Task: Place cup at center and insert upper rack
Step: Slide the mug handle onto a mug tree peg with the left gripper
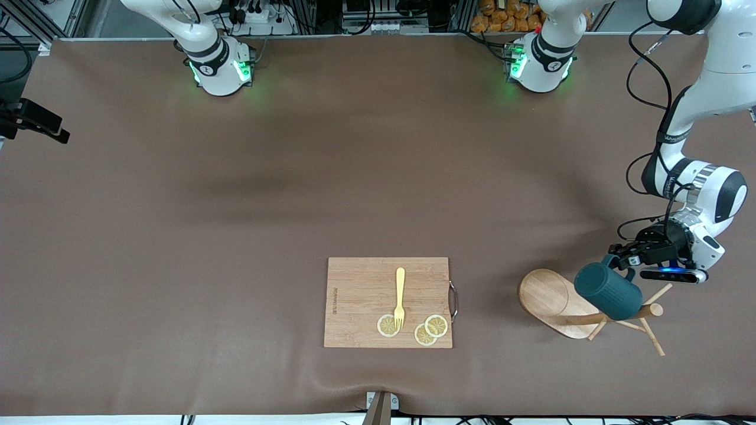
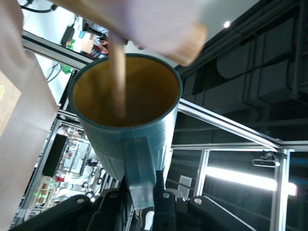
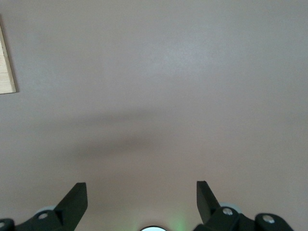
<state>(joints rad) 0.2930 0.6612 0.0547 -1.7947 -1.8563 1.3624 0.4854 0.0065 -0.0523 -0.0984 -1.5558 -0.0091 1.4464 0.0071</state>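
Teal cup (image 1: 608,290), one, over one wooden rack (image 1: 561,304).

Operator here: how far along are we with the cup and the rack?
Done: cup picked up and brought onto the rack's upper peg. In hand: the left pincer is shut on the cup by its handle, over the upper rack, which stands upright; a peg now reaches inside the cup. Left: finish seating the cup on the peg, then let go. The right pincer waits open.

The cup (image 1: 608,291) is dark teal and ribbed outside, yellowish-tan inside. The upper rack (image 1: 555,301) and the cutting board (image 1: 360,301) are light wood with visible grain, on a plain brown worktop (image 1: 236,236). The fork (image 1: 400,298) is pale yellow, and the lemon slices (image 1: 436,325) are yellow with paler rims.
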